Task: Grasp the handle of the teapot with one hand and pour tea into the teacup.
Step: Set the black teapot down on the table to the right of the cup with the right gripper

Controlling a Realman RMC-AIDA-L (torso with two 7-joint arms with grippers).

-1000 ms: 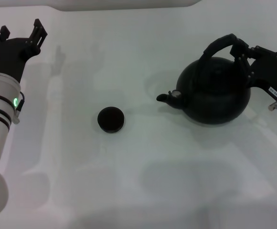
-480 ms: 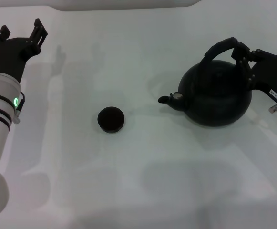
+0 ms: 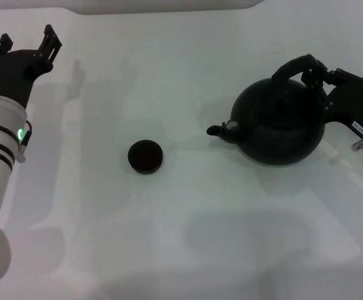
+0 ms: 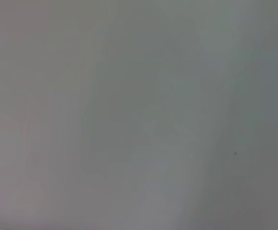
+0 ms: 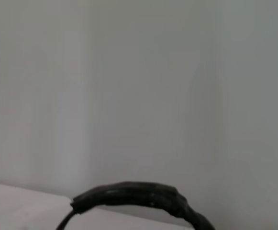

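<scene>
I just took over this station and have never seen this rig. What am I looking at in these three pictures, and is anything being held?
This is a two-armed robot at a white table. The wide picture comes from a camera on its head, looking down. The other two come from cameras on its wrists.

On the table sit a small black teacup and, apart from it on the robot's right, a big round black teapot whose spout points toward the cup.

The right claw is at the teapot's arched handle, closed around it near the top. The right wrist picture shows that same handle up close against blank background.

The left claw is parked at the far left, fingers spread and holding nothing. Its wrist picture shows only blank grey.

No tea is visible being poured.
</scene>
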